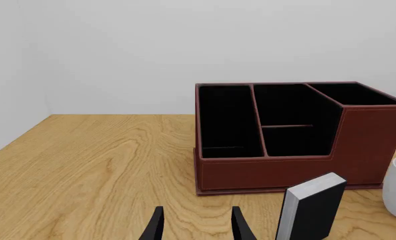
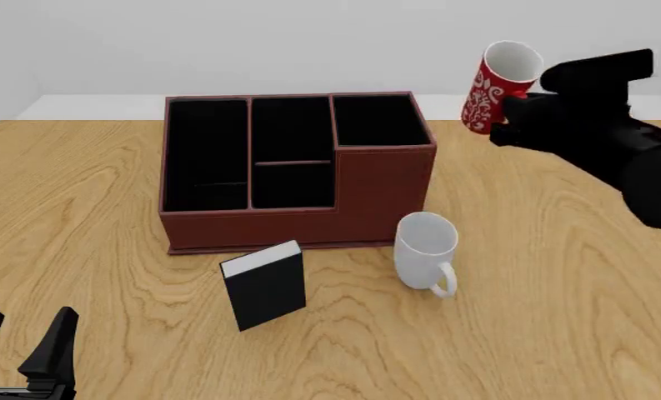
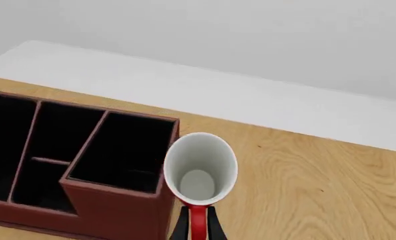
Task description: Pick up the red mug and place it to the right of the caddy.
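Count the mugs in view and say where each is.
2. The red mug is held tilted in the air by the right tool, right of the caddy. The white mug stands on the table in front of the caddy's right end.

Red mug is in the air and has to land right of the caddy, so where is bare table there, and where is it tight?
The right gripper holds the red mug tilted. Bare table runs from the caddy to the right edge, behind the white mug. It is crowded in front of the caddy, where the black book and white mug stand.
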Controlling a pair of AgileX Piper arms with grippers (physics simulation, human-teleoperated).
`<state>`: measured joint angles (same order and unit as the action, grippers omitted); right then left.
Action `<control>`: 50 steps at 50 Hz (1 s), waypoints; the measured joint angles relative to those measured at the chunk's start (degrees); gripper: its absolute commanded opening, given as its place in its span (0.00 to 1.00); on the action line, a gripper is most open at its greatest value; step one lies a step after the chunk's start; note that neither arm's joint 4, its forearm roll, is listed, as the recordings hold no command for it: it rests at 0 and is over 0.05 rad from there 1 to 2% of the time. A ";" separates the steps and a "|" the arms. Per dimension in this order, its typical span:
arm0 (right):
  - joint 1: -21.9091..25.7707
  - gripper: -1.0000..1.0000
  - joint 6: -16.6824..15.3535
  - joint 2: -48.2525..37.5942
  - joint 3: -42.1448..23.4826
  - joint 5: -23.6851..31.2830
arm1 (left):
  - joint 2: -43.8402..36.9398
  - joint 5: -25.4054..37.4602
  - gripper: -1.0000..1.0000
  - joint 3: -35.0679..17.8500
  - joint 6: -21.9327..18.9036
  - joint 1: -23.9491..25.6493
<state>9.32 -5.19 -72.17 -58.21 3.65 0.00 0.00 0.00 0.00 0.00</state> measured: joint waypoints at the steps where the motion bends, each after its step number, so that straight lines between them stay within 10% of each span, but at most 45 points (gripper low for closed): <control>1: -0.24 0.00 -0.06 -1.16 -0.56 -0.30 | 0.00 0.00 1.00 0.00 0.00 0.00; 50: -3.96 0.00 -0.69 -32.82 -11.67 -6.68 | 0.00 0.00 1.00 0.00 0.00 0.00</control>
<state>5.36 -5.88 -104.99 -69.88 -3.02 0.00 0.00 0.00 0.00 0.00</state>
